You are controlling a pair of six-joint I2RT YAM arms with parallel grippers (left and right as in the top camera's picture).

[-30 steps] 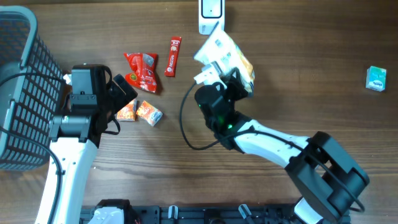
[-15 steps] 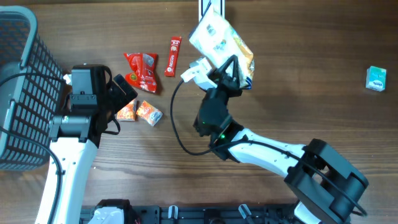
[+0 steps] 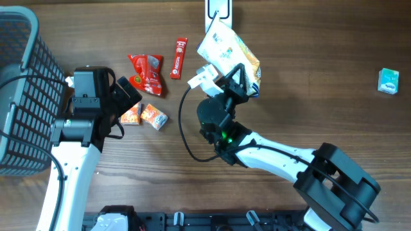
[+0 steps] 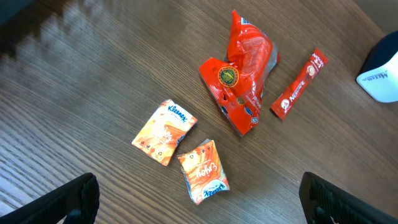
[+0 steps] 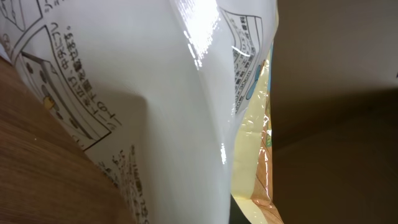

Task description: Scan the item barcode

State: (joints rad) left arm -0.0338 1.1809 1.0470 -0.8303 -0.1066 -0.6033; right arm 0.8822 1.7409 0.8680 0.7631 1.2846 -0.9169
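My right gripper [image 3: 236, 82] is shut on the lower edge of a white and yellow snack bag [image 3: 226, 46], holding it off the table. The bag's top edge overlaps the white barcode scanner [image 3: 217, 8] at the table's far edge. In the right wrist view the bag [image 5: 155, 112] covers the left and middle of the frame, its printed white back facing the camera, and my fingers are hidden behind it. No barcode shows. My left gripper [image 3: 126, 96] hangs open over the small packs at the left, with nothing between its fingers [image 4: 78, 194].
A dark wire basket [image 3: 19, 96] stands at the left edge. A red snack bag [image 3: 146, 74], a red stick pack [image 3: 179, 58] and two orange tissue packs [image 3: 130, 114] [image 4: 165, 132] lie left of centre. A small green-and-white pack [image 3: 388, 81] lies far right.
My right arm has raised the bag and carried it toward the scanner, so it now covers the scanner's lower part. The left arm has not moved.
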